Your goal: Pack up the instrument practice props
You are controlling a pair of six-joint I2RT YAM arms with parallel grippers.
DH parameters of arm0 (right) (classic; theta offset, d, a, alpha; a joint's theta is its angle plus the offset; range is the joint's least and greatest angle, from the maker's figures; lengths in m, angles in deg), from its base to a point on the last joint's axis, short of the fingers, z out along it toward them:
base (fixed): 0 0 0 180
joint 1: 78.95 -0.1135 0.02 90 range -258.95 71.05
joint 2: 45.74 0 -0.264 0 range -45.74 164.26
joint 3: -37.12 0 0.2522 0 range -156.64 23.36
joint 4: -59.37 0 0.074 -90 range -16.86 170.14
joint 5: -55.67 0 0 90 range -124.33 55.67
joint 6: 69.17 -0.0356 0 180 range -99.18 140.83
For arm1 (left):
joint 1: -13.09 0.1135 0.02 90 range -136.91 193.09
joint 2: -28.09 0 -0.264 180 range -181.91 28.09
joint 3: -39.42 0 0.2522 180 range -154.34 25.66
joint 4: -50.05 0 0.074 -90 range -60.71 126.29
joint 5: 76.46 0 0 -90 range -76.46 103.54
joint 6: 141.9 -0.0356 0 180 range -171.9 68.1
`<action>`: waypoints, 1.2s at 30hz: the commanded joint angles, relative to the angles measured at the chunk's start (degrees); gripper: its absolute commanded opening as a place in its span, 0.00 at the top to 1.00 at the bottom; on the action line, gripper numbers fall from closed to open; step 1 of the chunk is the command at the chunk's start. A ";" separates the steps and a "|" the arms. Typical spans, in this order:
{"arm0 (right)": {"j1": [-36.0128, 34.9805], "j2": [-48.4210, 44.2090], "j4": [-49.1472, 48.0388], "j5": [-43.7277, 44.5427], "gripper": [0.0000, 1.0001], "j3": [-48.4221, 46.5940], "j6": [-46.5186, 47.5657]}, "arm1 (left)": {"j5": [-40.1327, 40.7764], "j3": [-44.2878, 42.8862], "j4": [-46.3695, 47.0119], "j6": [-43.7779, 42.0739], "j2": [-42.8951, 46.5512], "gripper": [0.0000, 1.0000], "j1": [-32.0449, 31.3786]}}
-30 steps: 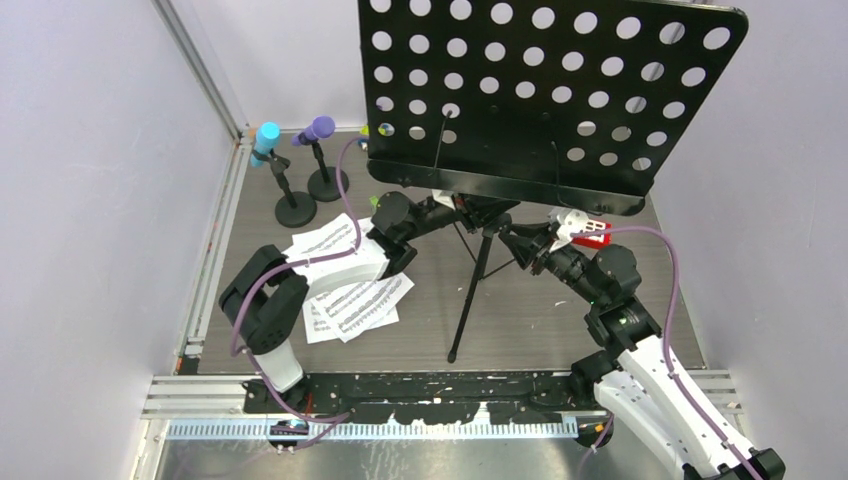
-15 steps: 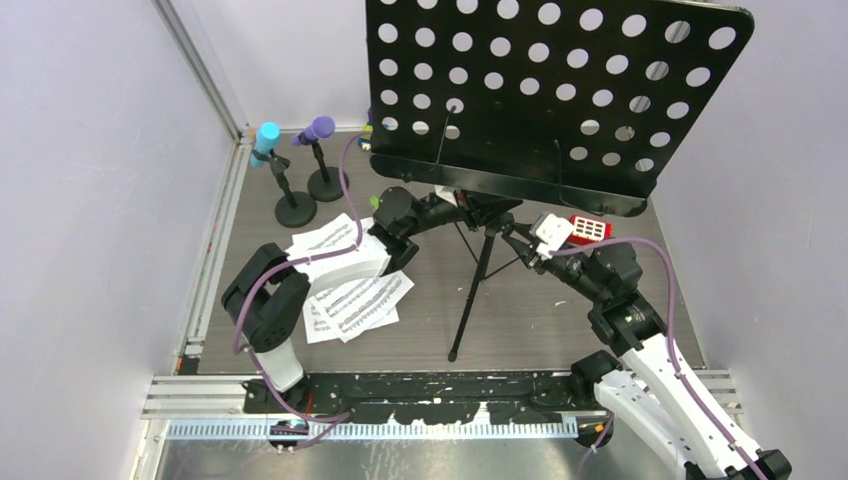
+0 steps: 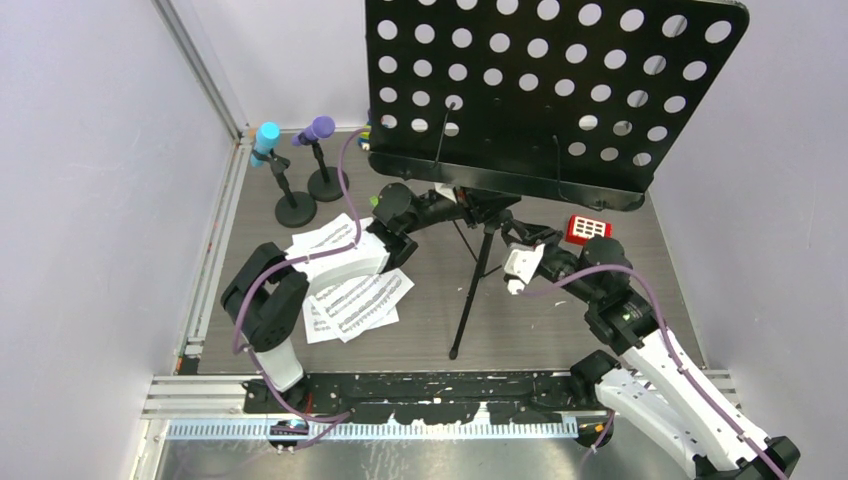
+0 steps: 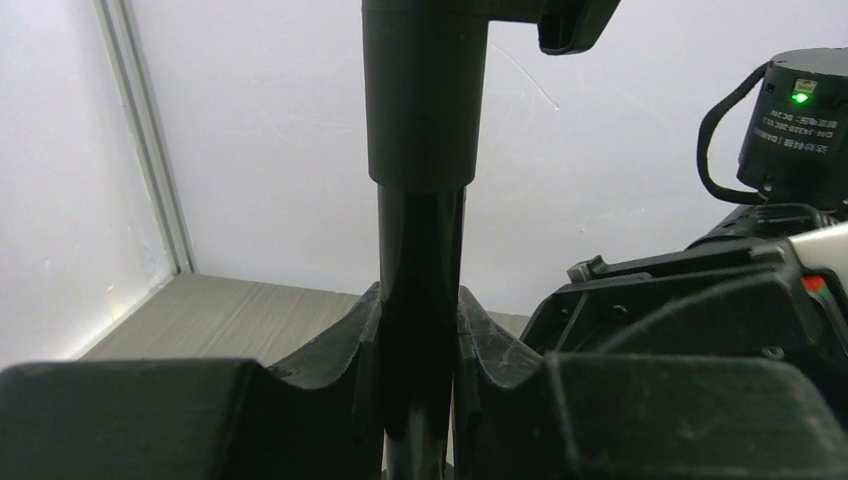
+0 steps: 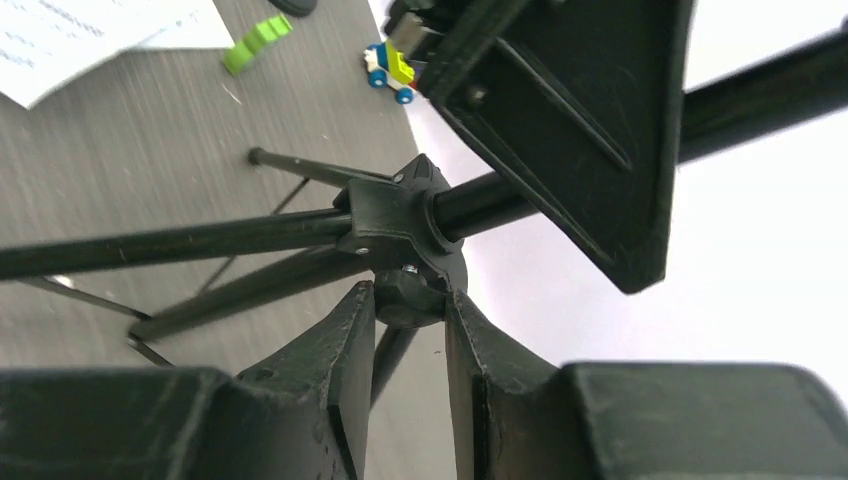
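The black perforated music rack (image 3: 550, 90) stands on its tripod legs (image 3: 468, 300) at mid table. My left gripper (image 3: 468, 208) is shut on the rack's pole (image 4: 420, 240) just under the collar; the left wrist view shows both fingers (image 4: 350, 340) pressed against it. My right gripper (image 3: 502, 234) is shut on the small black knob (image 5: 405, 298) under the tripod hub (image 5: 395, 225). White sheet-music pages (image 3: 355, 295) lie under my left arm. The cyan microphone (image 3: 266, 138) and purple microphone (image 3: 319, 129) stand in round-based holders (image 3: 296, 211) at the back left.
A small red block with a white grid (image 3: 589, 228) lies right of the tripod. A green toy brick (image 5: 257, 42) and a small blue-green toy (image 5: 390, 68) lie on the far floor. Walls close in on the left, back and right.
My right wrist has rotated on the knob, its white camera housing swinging from upper right to lower left and uncovering the red block. The rack shifted slightly. The left arm holds still.
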 commanded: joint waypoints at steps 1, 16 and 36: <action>-3.42 2.07 10.36 4.35 1.00 -0.20 16.78 | -1.70 -0.46 -9.78 3.13 1.81 1.00 0.16; -7.47 -0.09 4.29 0.35 0.31 2.01 3.06 | -2.21 4.09 -7.31 5.05 4.56 1.00 2.97; -7.41 -28.30 3.51 48.31 0.00 12.67 -102.20 | -2.01 5.83 -6.88 5.05 5.68 1.00 3.61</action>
